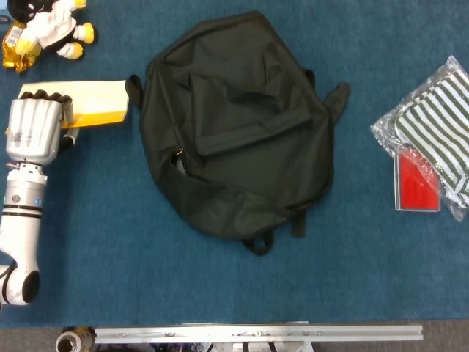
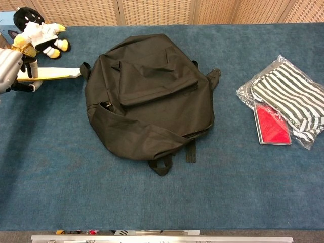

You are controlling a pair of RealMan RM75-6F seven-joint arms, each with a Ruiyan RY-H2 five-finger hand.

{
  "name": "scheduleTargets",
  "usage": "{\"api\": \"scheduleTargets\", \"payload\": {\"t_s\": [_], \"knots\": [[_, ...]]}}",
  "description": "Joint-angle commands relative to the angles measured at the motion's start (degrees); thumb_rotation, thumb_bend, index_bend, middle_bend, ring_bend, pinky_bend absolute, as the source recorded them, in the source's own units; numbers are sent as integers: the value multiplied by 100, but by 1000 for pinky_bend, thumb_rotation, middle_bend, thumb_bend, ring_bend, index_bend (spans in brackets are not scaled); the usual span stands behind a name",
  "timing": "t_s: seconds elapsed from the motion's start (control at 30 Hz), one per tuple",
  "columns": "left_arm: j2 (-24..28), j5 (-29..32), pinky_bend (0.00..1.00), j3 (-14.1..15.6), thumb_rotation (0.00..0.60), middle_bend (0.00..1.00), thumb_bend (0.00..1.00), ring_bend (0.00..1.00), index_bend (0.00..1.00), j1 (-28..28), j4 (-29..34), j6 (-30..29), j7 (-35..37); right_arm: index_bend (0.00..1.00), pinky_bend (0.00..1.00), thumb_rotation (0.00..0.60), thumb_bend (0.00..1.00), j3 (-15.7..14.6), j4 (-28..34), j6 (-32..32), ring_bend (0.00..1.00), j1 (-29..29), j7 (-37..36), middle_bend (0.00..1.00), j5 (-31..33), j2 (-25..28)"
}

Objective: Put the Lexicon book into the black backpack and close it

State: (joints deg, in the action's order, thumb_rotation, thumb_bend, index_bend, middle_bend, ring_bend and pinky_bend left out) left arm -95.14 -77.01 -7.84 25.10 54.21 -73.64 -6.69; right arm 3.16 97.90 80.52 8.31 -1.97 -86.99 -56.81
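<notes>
**Left hand gripping the Lexicon book beside the backpack**

My left hand [image 1: 34, 130] was grasping the Lexicon book [image 1: 91, 104], fingers [image 1: 45, 96] curled over its near-left end. From the head view I saw the book's pale cover and yellow edge from above; the chest view showed what that hid, the book [image 2: 50, 74] edge-on as a thin slab, seemingly lifted off the blue table [image 1: 110, 271]. The chest view caught only part of the hand [image 2: 10, 68], cut off at the frame's edge, while the head view showed the white forearm too.

Just past the book's far end from my hand lay the black backpack [image 1: 238, 125], its side loop nearly touching the book's corner. Beyond the hand, away from me, sat one plush toy [image 1: 47, 26], close to the book. Bare table stretched on the near side of the hand and backpack. Well beyond the backpack lay one clear bag of striped cloth [image 1: 436, 136] and one red case [image 1: 416, 183]. My right hand appeared in neither view.
</notes>
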Motion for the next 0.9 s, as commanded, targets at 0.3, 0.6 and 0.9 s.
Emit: {"api": "scheduleTargets", "payload": {"t_s": [0.3,0.6,0.9], "knots": [[248,-918,519,282,600,607,362,486,628,-89,-454,-932,1022,247,318,600,110,44,235,103,203,52,301,352,-187,-14],[586,-1479,519,437,600,606,362,487,627,-250,-164,-1802,1328,247,318,600,109,-19,952,-562,203,526,352,352,-587,184],[968,-1918,519,599,600,606,362,486,627,-432,520,-2360,1239,247,318,600,104,11,1603,-1739,203,1263,644,352,-506,88]]}}
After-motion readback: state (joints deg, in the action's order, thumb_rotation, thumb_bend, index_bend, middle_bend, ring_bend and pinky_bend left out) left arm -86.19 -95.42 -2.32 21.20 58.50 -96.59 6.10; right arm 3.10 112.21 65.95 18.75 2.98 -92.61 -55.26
